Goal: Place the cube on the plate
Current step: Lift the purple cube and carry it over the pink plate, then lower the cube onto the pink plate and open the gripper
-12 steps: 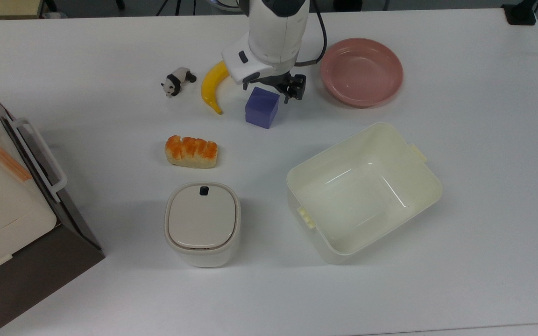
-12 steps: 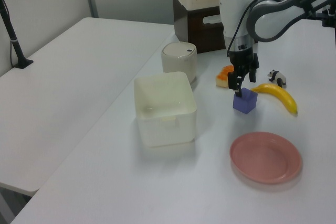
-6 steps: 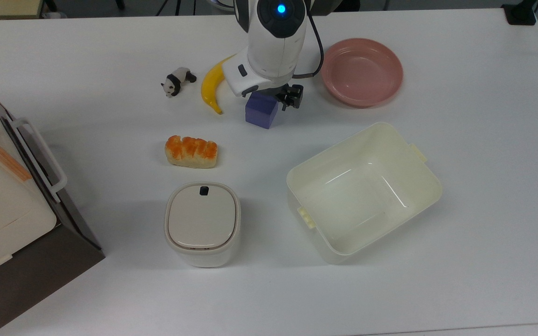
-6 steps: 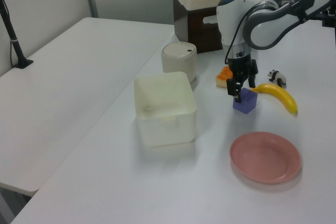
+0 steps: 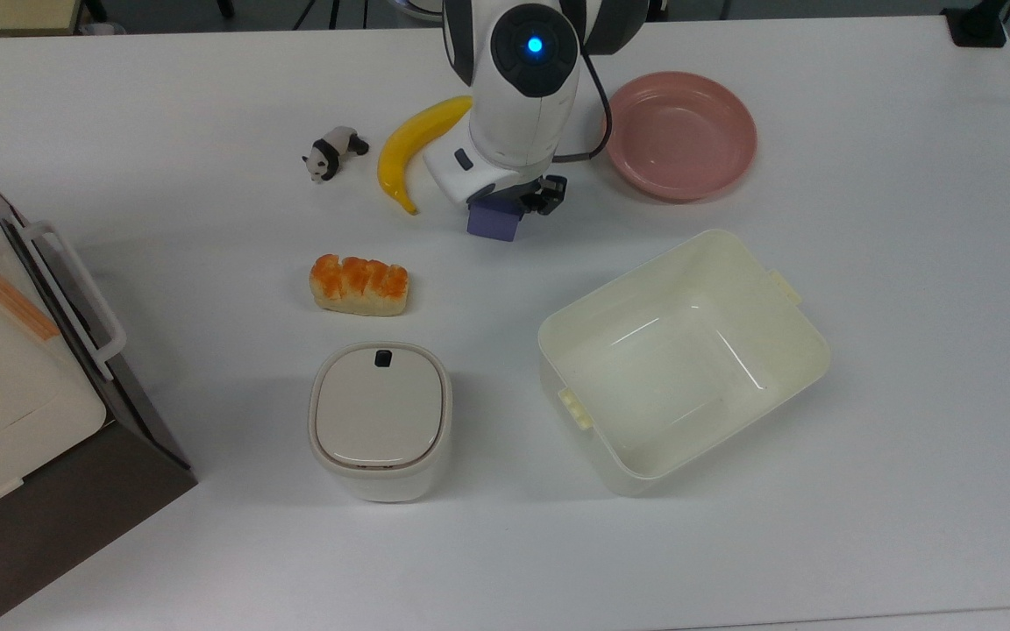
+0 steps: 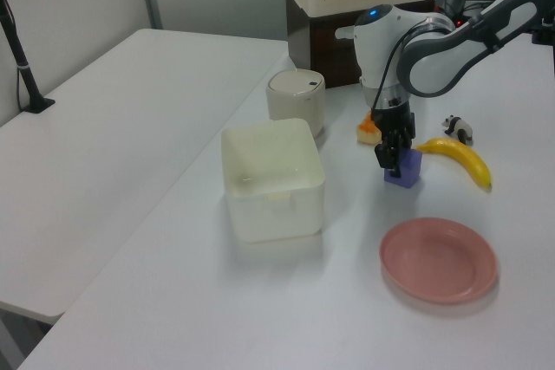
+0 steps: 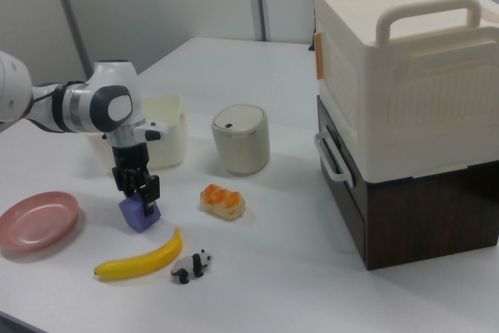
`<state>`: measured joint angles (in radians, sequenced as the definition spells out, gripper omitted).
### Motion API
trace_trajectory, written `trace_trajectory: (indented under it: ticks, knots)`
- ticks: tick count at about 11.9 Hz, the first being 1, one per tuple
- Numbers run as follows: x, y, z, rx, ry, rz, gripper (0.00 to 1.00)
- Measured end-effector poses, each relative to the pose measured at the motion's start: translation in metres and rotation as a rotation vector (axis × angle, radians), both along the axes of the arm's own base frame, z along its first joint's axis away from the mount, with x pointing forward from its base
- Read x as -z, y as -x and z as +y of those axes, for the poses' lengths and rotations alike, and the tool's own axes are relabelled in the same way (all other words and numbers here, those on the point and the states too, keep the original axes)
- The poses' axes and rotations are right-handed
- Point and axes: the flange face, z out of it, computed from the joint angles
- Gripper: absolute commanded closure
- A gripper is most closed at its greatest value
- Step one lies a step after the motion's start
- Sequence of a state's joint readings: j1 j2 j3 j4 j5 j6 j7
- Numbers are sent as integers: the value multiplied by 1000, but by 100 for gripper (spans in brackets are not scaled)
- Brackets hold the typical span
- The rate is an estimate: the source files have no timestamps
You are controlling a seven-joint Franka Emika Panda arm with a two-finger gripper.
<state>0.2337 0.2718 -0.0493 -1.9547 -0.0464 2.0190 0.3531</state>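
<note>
So the arm is reaching straight down over the cube (image 5: 494, 223), and the fingers (image 7: 137, 190) are right down at it. In the right view one dark finger sits against the cube's upper face and side, and in the left view the fingers overlap the cube's top edge too. Honestly can't tell whether they've closed on it or are just spread around it, since the wrist hides most of that from above. The cube itself looks like it's sitting on the white desk (image 5: 864, 491) directly under the fingers, only its lower near part peeking out below the wrist in the top view.

The plate (image 5: 680, 136) is off to the top view's right of the fingers, well apart from them, with nothing in it. A banana (image 5: 408, 149) lies just on the other side of the fingers, on the top view's left, and past that there's a little panda figure (image 5: 332, 151). A bread roll (image 5: 359, 284) sits near the fingers, below and to the left in the top view. Further out from the fingers in that direction is a small lidded bin (image 5: 380, 419), and the cream tub (image 5: 799, 346) is below and to the right, open side up. A big cream case (image 7: 405, 68) on a dark base is at the far edge of the desk, nowhere near the fingers.
</note>
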Motion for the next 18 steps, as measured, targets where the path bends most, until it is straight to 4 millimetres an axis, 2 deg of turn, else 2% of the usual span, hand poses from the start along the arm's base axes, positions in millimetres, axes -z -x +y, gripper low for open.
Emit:
trace_trajectory:
  ticks: [2, 3, 5, 7, 8, 9, 11, 12, 14, 15, 17, 18]
  knots:
    - [-19, 8, 15, -176, -27, 23, 67]
    - [-33, 16, 33, -269, -28, 33, 67]
    - [-52, 42, 81, -437, -31, 72, 67]
    - [-58, 70, 138, -565, -30, 92, 65]
    - [-57, 83, 163, -619, -30, 96, 51]
    - [-57, 96, 185, -663, -30, 99, 43]
    - [-55, 113, 214, -727, -31, 97, 0]
    - [-53, 121, 227, -755, -31, 95, 0]
    - [-51, 132, 246, -792, -31, 93, 0]
    - [-57, 131, 250, -797, -34, 80, 0]
    - [-93, 113, 252, -780, -46, 29, 0]
    - [-121, 95, 238, -738, -43, 13, 0]
